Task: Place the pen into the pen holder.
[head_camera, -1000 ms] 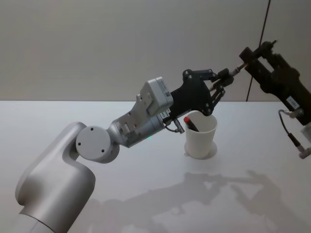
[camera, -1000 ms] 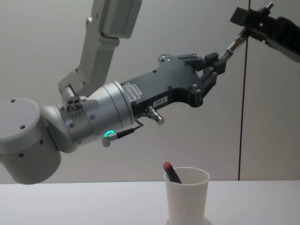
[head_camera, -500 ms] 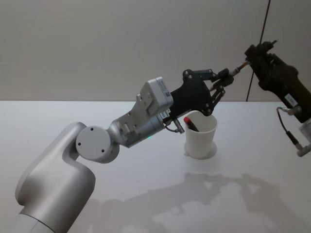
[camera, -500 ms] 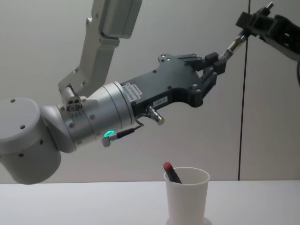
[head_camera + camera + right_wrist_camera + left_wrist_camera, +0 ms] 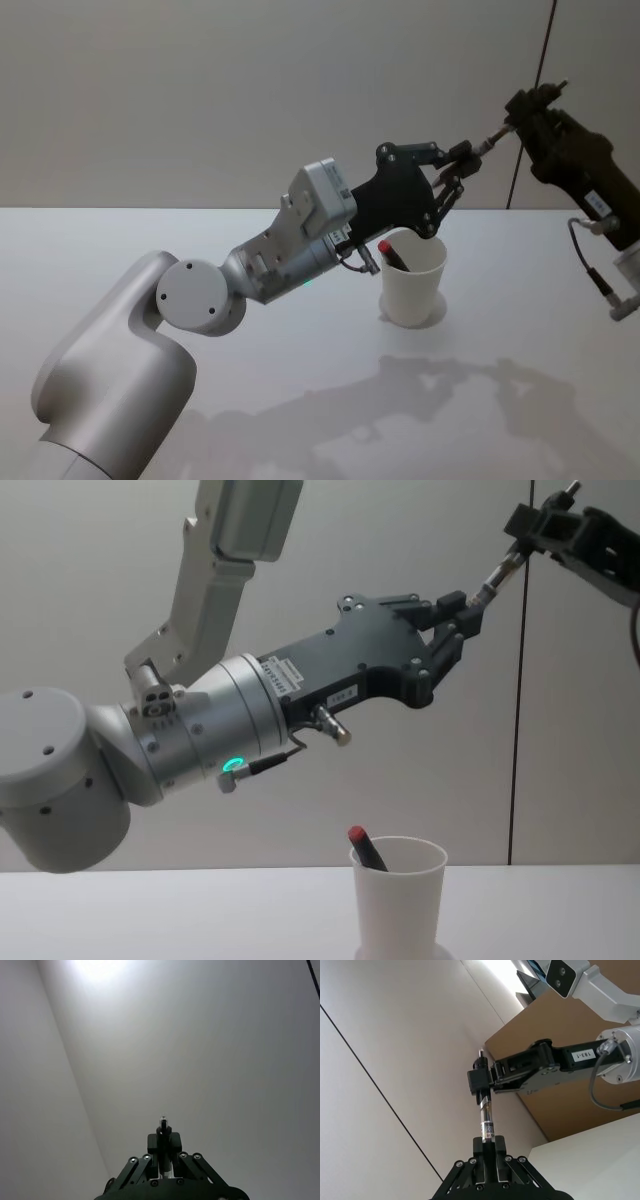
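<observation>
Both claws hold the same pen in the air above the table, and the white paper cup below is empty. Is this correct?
Not quite: the white paper cup is not empty. The chest view shows a red-capped pen already standing in it. The left claw and right claw do hold one pen between them.

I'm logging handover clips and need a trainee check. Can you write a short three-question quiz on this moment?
1. True or false: the raised pen is gripped by the left gripper alone.
2. What stands in the pen holder? A) a red-tipped pen B) scissors C) nothing
3. Fill in: the raised pen is ___ the pen holder's rim.

Key: 1 false, the right gripper clamps its other end; 2 A; 3 above.
</observation>
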`<state>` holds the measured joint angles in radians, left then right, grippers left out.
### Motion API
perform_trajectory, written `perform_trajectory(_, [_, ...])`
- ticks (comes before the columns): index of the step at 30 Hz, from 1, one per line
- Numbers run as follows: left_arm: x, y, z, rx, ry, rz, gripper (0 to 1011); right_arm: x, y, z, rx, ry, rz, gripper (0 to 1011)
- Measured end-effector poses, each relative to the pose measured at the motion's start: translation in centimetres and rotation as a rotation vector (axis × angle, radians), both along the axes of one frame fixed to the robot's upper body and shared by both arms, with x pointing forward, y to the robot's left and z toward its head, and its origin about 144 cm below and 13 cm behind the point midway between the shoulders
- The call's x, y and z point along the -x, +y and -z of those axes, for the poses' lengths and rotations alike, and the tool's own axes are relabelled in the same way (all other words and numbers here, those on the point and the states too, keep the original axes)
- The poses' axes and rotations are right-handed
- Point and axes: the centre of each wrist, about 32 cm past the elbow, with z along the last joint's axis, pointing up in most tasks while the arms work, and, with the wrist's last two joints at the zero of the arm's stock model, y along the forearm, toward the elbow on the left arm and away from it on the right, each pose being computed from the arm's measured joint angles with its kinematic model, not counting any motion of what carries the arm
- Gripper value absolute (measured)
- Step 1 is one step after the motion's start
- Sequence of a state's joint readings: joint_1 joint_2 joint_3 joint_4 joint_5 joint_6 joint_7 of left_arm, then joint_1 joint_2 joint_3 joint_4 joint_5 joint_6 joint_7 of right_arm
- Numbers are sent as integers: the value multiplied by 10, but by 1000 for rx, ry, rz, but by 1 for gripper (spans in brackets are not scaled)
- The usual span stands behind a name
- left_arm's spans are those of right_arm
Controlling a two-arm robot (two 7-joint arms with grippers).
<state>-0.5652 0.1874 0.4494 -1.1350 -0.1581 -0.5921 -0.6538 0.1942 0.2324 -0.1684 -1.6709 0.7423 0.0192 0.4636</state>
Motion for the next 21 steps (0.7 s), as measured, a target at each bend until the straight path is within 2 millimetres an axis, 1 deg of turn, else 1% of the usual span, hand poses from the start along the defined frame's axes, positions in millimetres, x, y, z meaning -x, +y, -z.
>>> perform_trajectory(2, [0, 0, 0, 0, 0, 0, 177, 0, 0, 0, -2, -1, 4, 143])
perform_trajectory(5, [0, 0, 0, 0, 0, 0, 272, 0, 0, -1, -3, -2, 4, 143])
perform_trajectory(7, [0, 0, 0, 0, 0, 0, 305, 0, 0, -1, -3, -4, 4, 143])
perform_trajectory(9, [0, 0, 0, 0, 0, 0, 409, 0, 0, -1, -3, -5, 4, 143])
perform_trajectory(11, [0, 0, 0, 0, 0, 0, 448, 0, 0, -1, -4, -6, 3, 143])
perform_trajectory(12, [0, 0, 0, 0, 0, 0, 504, 0, 0, -1, -4, -6, 3, 143])
perform_trajectory(14, [0, 0, 0, 0, 0, 0, 553, 0, 0, -1, -5, -7, 3, 143])
perform_trajectory(16, [0, 0, 0, 0, 0, 0, 634, 0, 0, -1, -5, -8, 3, 143])
perform_trajectory(17, [0, 0, 0, 0, 0, 0, 648, 0, 0, -2, -5, -9, 3, 143])
perform_trajectory(18, [0, 0, 0, 0, 0, 0, 692, 0, 0, -2, -5, -9, 3, 143])
perform_trajectory(19, [0, 0, 0, 0, 0, 0, 692, 0, 0, -2, -5, -9, 3, 143])
perform_trajectory(20, [0, 0, 0, 0, 0, 0, 734, 1, 0, -2, -6, -10, 3, 143])
perform_trajectory(21, [0, 0, 0, 0, 0, 0, 754, 1, 0, -2, -6, -10, 3, 143])
